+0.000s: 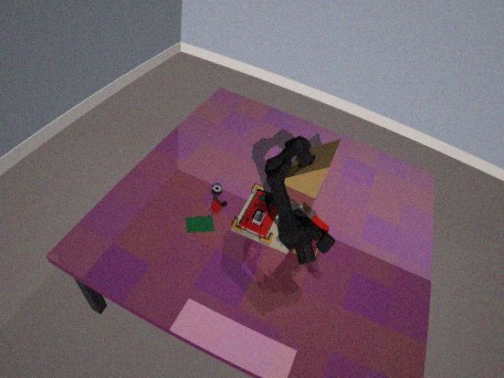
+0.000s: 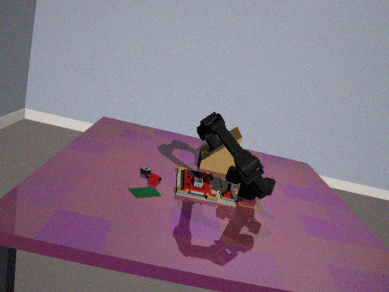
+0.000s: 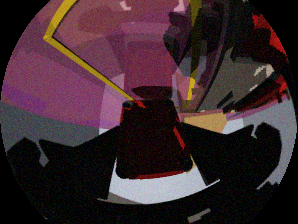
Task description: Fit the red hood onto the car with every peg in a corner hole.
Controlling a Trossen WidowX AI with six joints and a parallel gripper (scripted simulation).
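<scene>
The red hood [image 1: 320, 223] is clamped between the fingers of the gripper [image 1: 315, 237], raised off the table just past the jig's end farthest from the arm's base. In the wrist view the hood [image 3: 152, 139] fills the middle as a dark red block with the black fingers on either side of it. The jig [image 2: 208, 196], a pale plate with orange corner marks, carries the toy car chassis [image 2: 197, 183], red with the grey engine block [image 2: 199, 182] on its deck; the pegs are too small to make out. A yellow outline [image 2: 254, 204] lies on the table beside the jig, beneath the gripper. On the jig's other side lie a green square [image 2: 144, 192], a small red block [image 2: 153, 179] and a dark ring [image 2: 145, 171]. Behind the jig stands a tan wedge [image 2: 216, 159]. All rests on the purple patchwork table [image 2: 88, 219].
</scene>
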